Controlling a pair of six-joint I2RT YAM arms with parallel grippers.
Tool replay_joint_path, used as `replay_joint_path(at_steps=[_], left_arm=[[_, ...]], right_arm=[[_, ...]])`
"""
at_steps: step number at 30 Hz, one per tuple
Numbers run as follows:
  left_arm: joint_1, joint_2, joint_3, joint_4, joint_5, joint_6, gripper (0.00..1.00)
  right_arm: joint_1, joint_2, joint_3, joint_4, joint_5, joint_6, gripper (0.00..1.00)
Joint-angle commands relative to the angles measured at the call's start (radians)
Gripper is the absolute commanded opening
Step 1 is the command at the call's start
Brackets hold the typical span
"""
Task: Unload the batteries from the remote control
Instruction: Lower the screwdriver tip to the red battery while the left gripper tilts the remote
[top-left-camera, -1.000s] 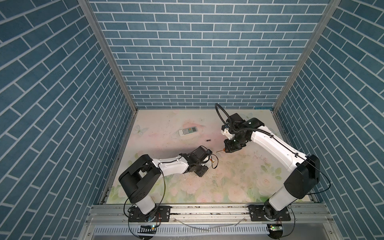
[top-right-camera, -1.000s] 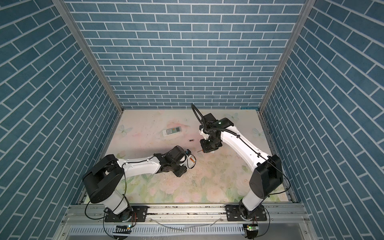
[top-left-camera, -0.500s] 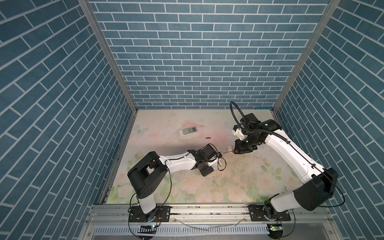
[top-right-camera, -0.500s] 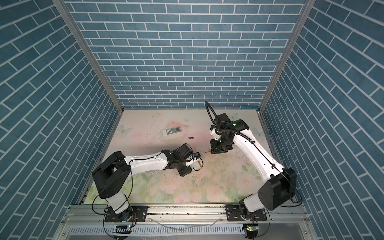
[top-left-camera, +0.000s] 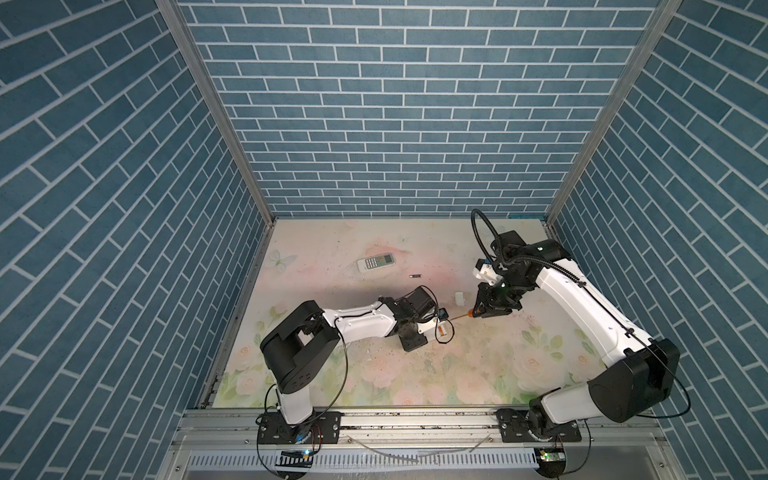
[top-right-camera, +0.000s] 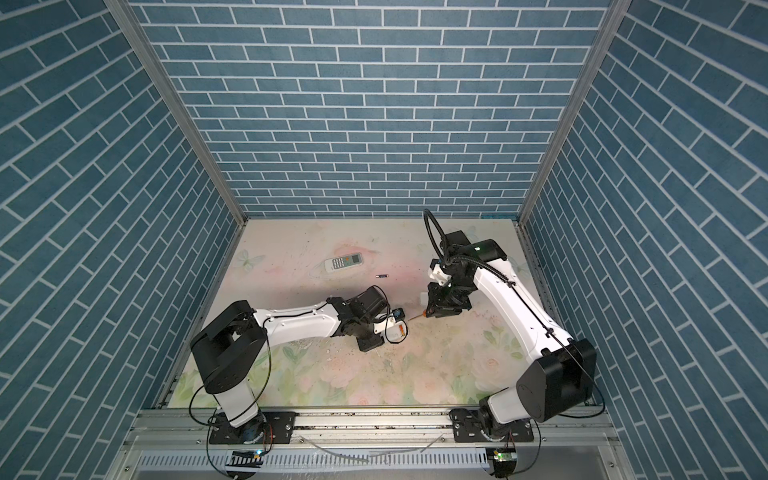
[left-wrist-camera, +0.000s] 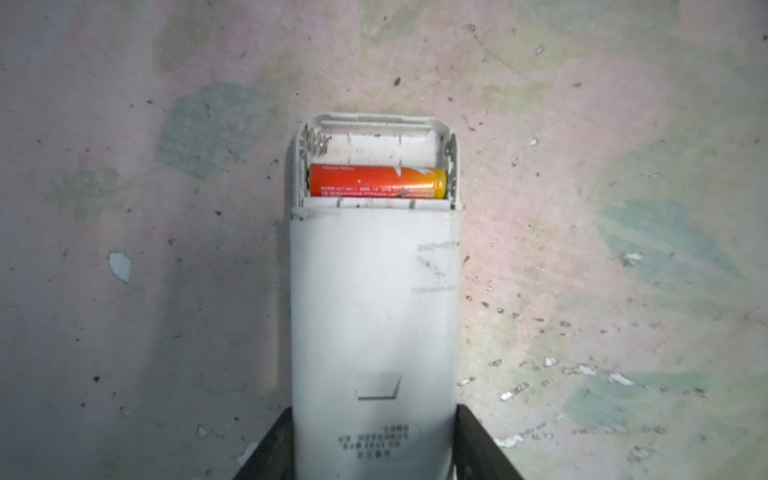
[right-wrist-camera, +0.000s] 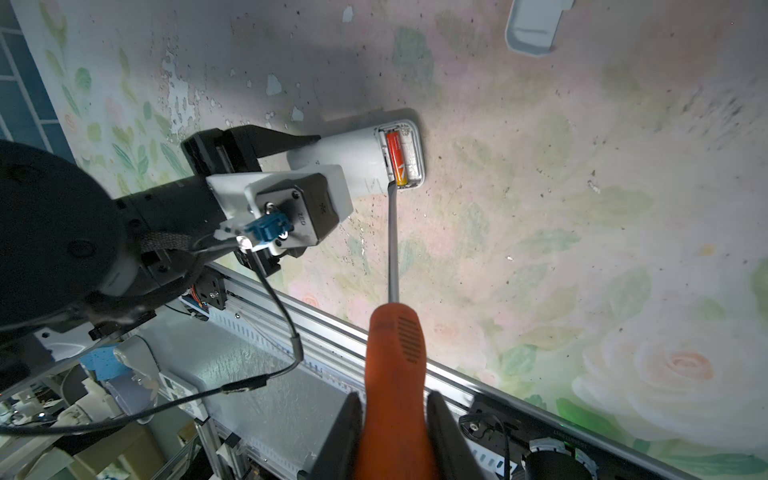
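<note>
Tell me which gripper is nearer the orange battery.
Left. The left gripper clamps the remote holding the orange battery; the right gripper grips the screwdriver handle, only its tip beside it.

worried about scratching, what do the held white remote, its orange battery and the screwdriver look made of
White rectangular remote: matte moulded plastic, scuffed grey.
Orange-gold cylindrical battery: glossy printed wrap, probably over metal.
Orange-handled screwdriver: ribbed handle, likely plastic or rubber; plain grey shaft, apparently steel.
</note>
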Motion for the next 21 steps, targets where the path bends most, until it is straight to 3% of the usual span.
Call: replay_joint_path(at_steps=[1, 12, 21], left_arm=[[-0.007, 0.015, 0.003, -0.008, 0.006, 0.031, 0.37], [-0.007, 0.020, -0.007, 0.018, 0.015, 0.024, 0.36], [-0.007, 0.034, 0.014, -0.019, 0.043, 0.041, 0.36]], right_arm=[[-0.025, 0.015, -0.063, 0.022, -0.083, 0.070, 0.00], [-0.061, 0.009, -0.153, 0.122, -0.144, 0.057, 0.00], [-0.062, -0.083, -0.262, 0.284, -0.161, -0.067, 0.00]])
